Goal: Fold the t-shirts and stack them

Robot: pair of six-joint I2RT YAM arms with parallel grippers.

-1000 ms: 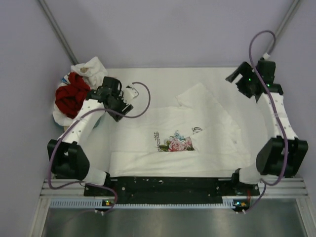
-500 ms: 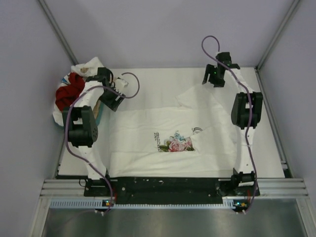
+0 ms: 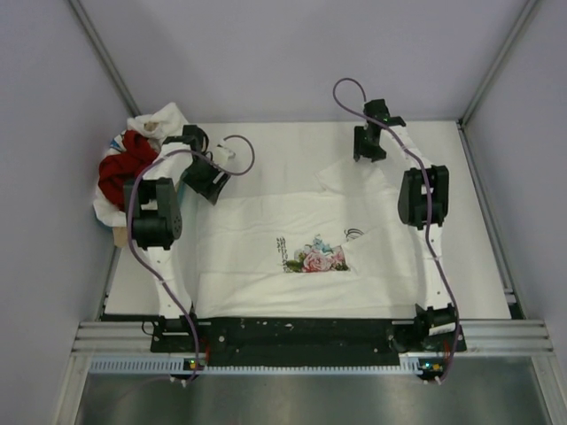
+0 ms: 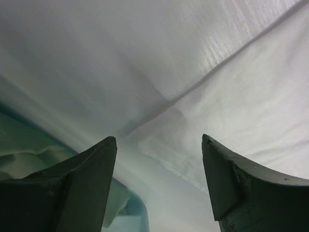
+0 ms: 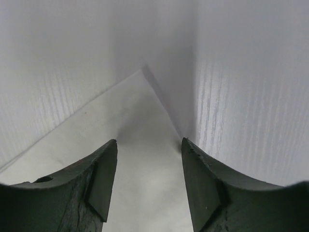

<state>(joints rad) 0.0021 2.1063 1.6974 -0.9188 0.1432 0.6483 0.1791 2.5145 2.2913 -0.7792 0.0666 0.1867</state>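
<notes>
Both arms have swung in from the sides within the last second, and the right gripper (image 3: 367, 152) has come from the far right corner to the far edge of the shirt (image 3: 257, 257). That shirt is white with a small pink and green print (image 3: 312, 258) facing up. It lies spread over the middle of the table (image 3: 283, 137), reaching almost to the near edge. Its left half is fairly flat, while its right half is rumpled, with 1 flap doubled over beside the print and a point of cloth rising toward the far edge. No fold looks made yet, so this reads as the reach for the first one. The right gripper hangs over that far point, which its wrist view shows as a white corner just ahead of parted jaws that hold nothing. The left gripper (image 3: 211, 181) sits over the shirt's far left corner, jaws wide and empty above a crease in the cloth, the teal tray (image 4: 133, 217) just under its left finger. With 2 grippers on 2 far corners, they are likely placed to lift that edge evenly. At the far left corner, a pile (image 3: 124, 173) of red and white shirts waits crumpled.
</notes>
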